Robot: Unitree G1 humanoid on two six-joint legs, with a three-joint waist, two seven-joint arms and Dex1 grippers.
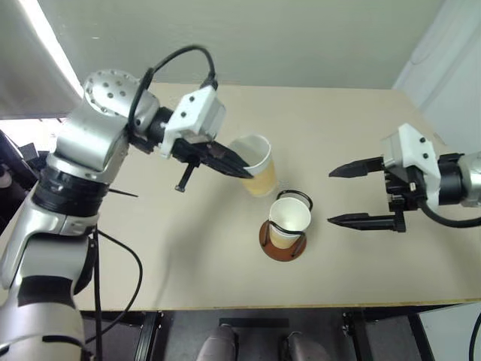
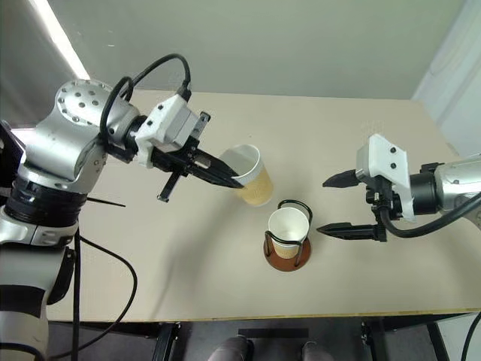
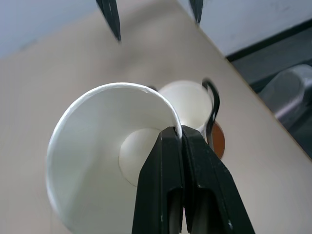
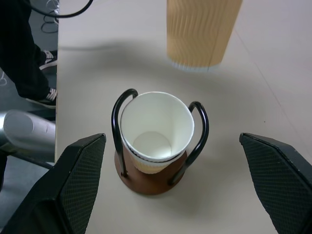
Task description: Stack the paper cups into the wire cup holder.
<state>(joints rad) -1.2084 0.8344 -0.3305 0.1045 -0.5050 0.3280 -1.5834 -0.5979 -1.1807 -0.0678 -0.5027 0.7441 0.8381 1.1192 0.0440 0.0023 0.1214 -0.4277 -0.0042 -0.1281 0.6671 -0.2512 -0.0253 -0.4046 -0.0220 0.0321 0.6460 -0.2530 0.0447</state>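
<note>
Above the middle of the table (image 1: 338, 120), the left gripper (image 1: 242, 171) is closed tight on the rim of a paper cup (image 1: 255, 167): one finger is inside the cup, the other outside. The cup hangs tilted in the air, a little toward the far edge from the wire holder (image 1: 284, 229), which stands near the front edge with a second cup (image 1: 288, 220) already seated in it. The right gripper (image 1: 337, 197) waits fully open and empty beside the holder, on the side of the table's right edge. For a good stacking, I think the held cup must first come upright, then be centred over the seated cup's mouth between the wire loops, and go straight down. The thin rim grip may slip, so a slow descent is safer. The right gripper could steady the holder.
</note>
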